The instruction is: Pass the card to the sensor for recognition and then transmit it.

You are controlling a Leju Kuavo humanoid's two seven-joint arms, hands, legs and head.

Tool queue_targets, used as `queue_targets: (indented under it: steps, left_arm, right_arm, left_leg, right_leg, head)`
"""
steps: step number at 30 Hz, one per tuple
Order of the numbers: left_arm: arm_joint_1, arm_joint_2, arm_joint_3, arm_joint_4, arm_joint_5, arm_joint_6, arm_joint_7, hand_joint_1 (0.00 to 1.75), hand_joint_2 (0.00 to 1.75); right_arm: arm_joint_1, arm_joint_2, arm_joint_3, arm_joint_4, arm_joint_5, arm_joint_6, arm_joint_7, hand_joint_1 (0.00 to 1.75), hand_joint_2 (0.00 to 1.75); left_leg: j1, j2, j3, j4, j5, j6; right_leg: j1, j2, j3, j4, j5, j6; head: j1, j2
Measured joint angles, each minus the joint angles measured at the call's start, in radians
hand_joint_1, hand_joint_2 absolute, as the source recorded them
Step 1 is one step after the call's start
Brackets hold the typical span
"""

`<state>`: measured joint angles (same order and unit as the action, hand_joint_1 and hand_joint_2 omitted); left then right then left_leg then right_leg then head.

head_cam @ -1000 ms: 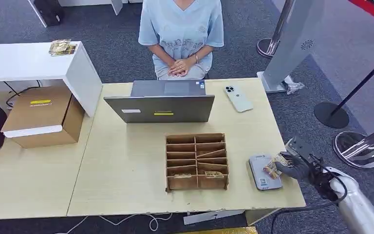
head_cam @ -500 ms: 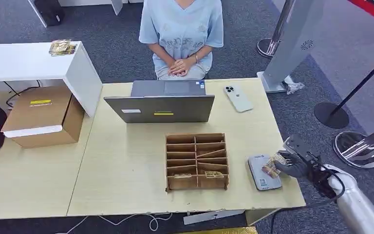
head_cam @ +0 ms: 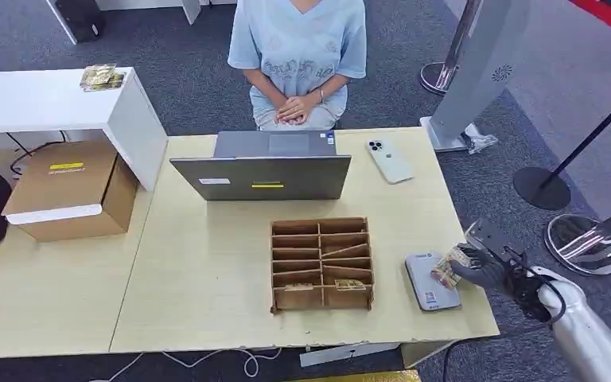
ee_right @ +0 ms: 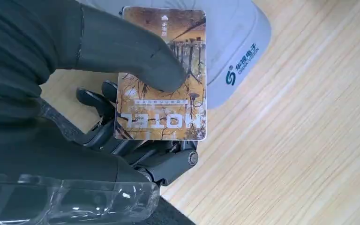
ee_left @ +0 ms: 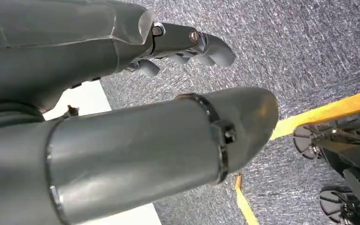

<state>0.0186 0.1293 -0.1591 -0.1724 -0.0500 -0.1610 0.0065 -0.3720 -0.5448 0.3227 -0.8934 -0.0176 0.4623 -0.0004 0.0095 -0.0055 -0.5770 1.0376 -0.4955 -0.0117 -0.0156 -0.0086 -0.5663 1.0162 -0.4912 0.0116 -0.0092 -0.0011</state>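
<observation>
Landmark: the grey card reader [head_cam: 430, 280] near the counter's [head_cam: 207, 270] right front corner.

Left of the reader: wooden slotted card organizer [head_cam: 321, 263], a couple of cards in its front slots. Beyond the organizer, further from the robot: laptop [head_cam: 262, 175], white phone [head_cam: 389, 161], seated person [head_cam: 297, 56] with hands folded.

At the reader: right hand [head_cam: 481, 269] pinches the hotel key card [ee_right: 161, 75], thumb [ee_right: 136, 58] on the printed face, fingers [ee_right: 122, 140] under it. In the right wrist view the card's far end overlaps the reader's pad; near end hangs over bare counter beside it. Can't tell whether card touches the pad or hovers just above.

Left hand [ee_left: 183, 44] hangs over the carpet away from the reader, fingers open, holding nothing.

Step in hand, my read: presenting card for the scan. To do it well:
- slide the card further over the pad's middle, only an end covers it now
- keep the face flat and parallel to the pad, close or touching
- hold it steady, keep the pinch firm; thumb sits mid-card so slip risk looks low
- don't shove the reader, it sits loose near the counter edge
- only after that lift and carry toward the person, clearing the organizer and laptop.
</observation>
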Motion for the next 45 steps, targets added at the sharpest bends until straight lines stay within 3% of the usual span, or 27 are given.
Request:
queue_targets:
  steps: [13,22,27,30,32,33,34,36,43,45]
  left_arm:
    - [0.002,0.001,0.000,0.000,0.000,0.012,0.000,0.00,0.00]
    - [0.001,0.003,0.000,0.000,0.000,0.024,0.000,0.00,0.00]
    - [-0.005,-0.013,-0.001,0.000,0.000,0.049,-0.004,0.00,0.00]
    - [-0.016,-0.138,-0.025,0.000,0.004,0.187,0.081,0.00,0.00]
    - [-0.022,-0.207,-0.040,0.000,0.009,0.206,0.097,0.00,0.00]
    - [-0.027,-0.226,-0.042,0.000,0.063,0.217,0.097,0.00,0.00]
    - [-0.029,-0.236,-0.047,0.000,0.184,0.209,0.094,0.00,0.00]
    - [-0.031,-0.240,-0.052,0.000,0.246,0.204,0.085,0.00,0.00]
    - [-0.028,-0.250,-0.077,0.000,0.292,0.185,0.087,0.00,0.00]
    - [-0.028,-0.250,-0.081,0.000,0.293,0.185,0.087,0.00,0.00]
  right_arm:
    - [-0.023,-0.053,-0.061,-0.110,-0.087,0.036,0.011,1.75,1.75]
    - [-0.158,-0.051,-0.061,-0.205,-0.106,0.045,-0.003,1.75,1.75]
    - [-0.294,-0.032,-0.018,-0.249,0.001,-0.058,-0.010,1.75,1.75]
    - [-0.378,0.012,0.037,-0.259,0.222,-0.240,0.037,1.75,1.75]
    - [-0.423,0.038,0.079,-0.258,0.324,-0.313,0.054,1.75,1.75]
    - [-0.445,0.047,0.092,-0.258,0.350,-0.331,0.056,1.75,1.75]
    - [-0.467,0.064,0.115,-0.257,0.391,-0.360,0.058,1.75,1.75]
    - [-0.498,0.091,0.142,-0.252,0.437,-0.390,0.056,1.75,1.75]
    - [-0.630,0.236,0.225,-0.157,0.604,-0.488,0.052,1.75,1.75]
    - [-0.684,0.301,0.251,-0.091,0.653,-0.497,0.060,1.75,1.75]
  left_leg:
    - [0.000,0.000,0.000,0.000,0.000,0.000]
    - [0.000,0.000,0.000,0.000,0.001,0.000]
    - [0.000,0.000,-0.001,0.000,0.001,-0.001]
    - [-0.006,0.002,0.000,0.000,0.003,0.002]
    - [-0.006,0.000,-0.001,0.000,0.003,0.002]
    - [-0.005,-0.002,-0.001,0.000,0.004,0.003]
    - [-0.006,-0.002,-0.001,0.001,0.004,0.003]
    - [-0.007,-0.001,-0.001,0.000,0.004,0.003]
    - [-0.005,0.001,-0.001,0.000,0.004,0.002]
    - [-0.005,0.002,-0.002,0.000,0.005,0.001]
  right_leg:
    - [0.000,0.000,0.000,0.000,0.000,0.000]
    - [0.000,0.000,0.000,0.001,0.001,-0.001]
    - [0.000,0.000,0.000,0.001,0.001,-0.001]
    - [-0.006,0.002,-0.002,0.002,0.002,0.000]
    - [-0.006,0.002,-0.002,0.002,0.003,0.001]
    - [-0.005,0.000,-0.001,0.001,0.003,0.001]
    - [-0.006,0.000,-0.001,0.001,0.003,0.002]
    - [-0.006,0.000,-0.002,0.002,0.003,0.002]
    - [-0.005,0.003,-0.004,0.004,0.003,0.001]
    - [-0.005,0.003,-0.006,0.005,0.003,0.001]
  head:
    - [0.000,0.000]
    - [0.000,0.000]
    - [0.000,0.000]
    - [-0.001,0.000]
    - [0.002,0.000]
    - [0.003,0.000]
    - [0.003,0.000]
    - [0.003,0.000]
    - [0.003,0.000]
    - [0.003,0.000]
